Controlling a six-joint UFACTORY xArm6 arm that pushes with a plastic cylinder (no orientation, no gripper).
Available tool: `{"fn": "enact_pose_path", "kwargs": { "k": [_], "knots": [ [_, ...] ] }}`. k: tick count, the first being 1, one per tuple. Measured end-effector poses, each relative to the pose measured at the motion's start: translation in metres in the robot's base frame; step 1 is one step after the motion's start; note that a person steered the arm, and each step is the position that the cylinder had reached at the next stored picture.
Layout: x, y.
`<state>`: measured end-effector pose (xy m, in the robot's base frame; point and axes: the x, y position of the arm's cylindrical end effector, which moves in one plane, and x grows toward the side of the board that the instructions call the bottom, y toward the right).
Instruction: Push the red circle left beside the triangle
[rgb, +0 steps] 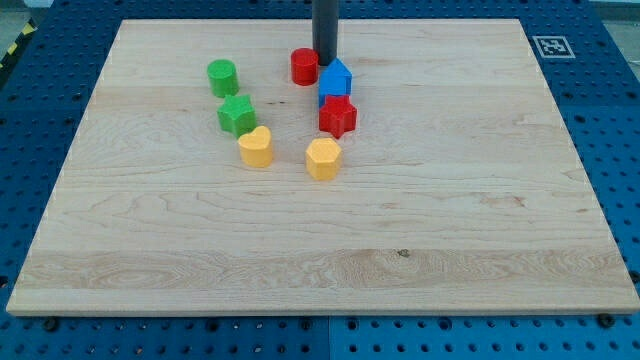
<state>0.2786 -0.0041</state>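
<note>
Our tip sits just right of the red circle, no fingers showing, blue block crowding that side, green cylinder left across bare surface.

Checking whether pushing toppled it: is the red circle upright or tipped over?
Upright: the red circle shows its flat round top facing up, my tip at its right edge.

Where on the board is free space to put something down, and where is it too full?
Free: the board right of the red star, all below the yellow blocks, and left of the green circle. Crowded: the cluster at top centre, where my tip sits between red circle and blue block.
</note>
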Motion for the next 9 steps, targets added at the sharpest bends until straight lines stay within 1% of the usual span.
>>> {"fn": "enact_pose_path", "kwargs": {
  "k": [2, 4, 7, 8, 9],
  "knots": [
    [-0.002, -0.026],
    [-0.011, -0.071],
    [-0.019, -0.070],
    [-0.015, -0.063],
    [-0.002, -0.051]
  ]
}}
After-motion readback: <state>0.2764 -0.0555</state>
